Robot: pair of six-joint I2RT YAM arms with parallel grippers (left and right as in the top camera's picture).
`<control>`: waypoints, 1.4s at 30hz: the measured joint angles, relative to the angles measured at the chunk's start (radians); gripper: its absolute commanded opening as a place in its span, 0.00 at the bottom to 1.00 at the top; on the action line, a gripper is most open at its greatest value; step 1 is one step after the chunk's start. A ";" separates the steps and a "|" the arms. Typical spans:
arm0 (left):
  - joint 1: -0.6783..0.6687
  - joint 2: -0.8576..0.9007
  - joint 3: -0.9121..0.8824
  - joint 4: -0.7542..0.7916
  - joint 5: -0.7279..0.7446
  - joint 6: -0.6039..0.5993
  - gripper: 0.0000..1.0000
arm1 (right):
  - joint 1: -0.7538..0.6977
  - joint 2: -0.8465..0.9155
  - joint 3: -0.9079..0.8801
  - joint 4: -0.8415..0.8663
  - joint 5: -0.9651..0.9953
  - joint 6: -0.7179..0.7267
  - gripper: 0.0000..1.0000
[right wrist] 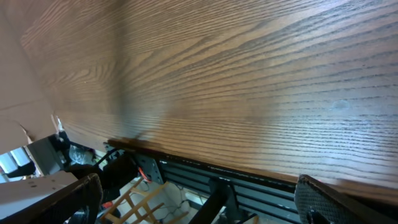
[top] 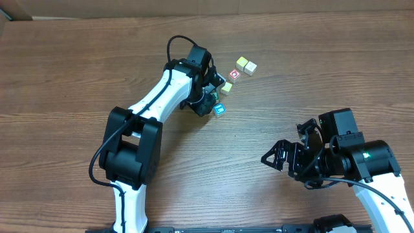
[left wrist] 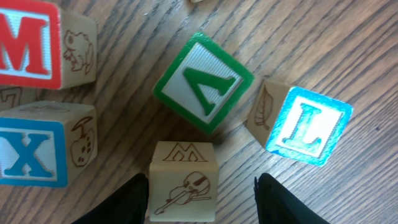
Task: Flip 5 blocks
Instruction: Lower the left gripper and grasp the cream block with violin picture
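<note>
Brown wood-grain table (top: 77, 71) fills the overhead view, mostly bare. The right wrist view shows its edge, with black frame rails (right wrist: 261, 193), cables and pale wooden slats (right wrist: 134, 202) beyond it. The blocks (top: 234, 74) sit in a small cluster far of centre, and the white left arm (top: 162, 90) reaches over them and hides part of the group. Two cream ones (top: 246, 65) touch at the far right of the cluster. In the left wrist view, the left gripper (left wrist: 200, 202) has its jaws apart either side of the cream violin block (left wrist: 183, 180). One finger is right at the block's side and a gap shows at the other, so it is not clamped. The green V block (left wrist: 203, 81) is just beyond it, the blue L block (left wrist: 308, 124) is to one side, and the red M block (left wrist: 31, 43) and blue X block (left wrist: 34, 149) are to the other. The right gripper (right wrist: 202, 199) is at the near right, well apart from the blocks, with its fingers (right wrist: 74, 196) spread wide and nothing between them.
</note>
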 measured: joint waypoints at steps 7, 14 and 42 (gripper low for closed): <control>0.024 0.000 0.000 0.000 0.000 0.003 0.36 | 0.000 0.000 0.000 -0.027 -0.014 0.001 1.00; 0.034 0.000 0.000 0.000 0.011 0.004 0.24 | 0.000 0.000 0.000 -0.039 -0.016 0.000 1.00; 0.035 -0.081 0.036 -0.127 -0.040 -0.507 0.05 | 0.000 0.000 0.000 -0.031 -0.018 -0.005 1.00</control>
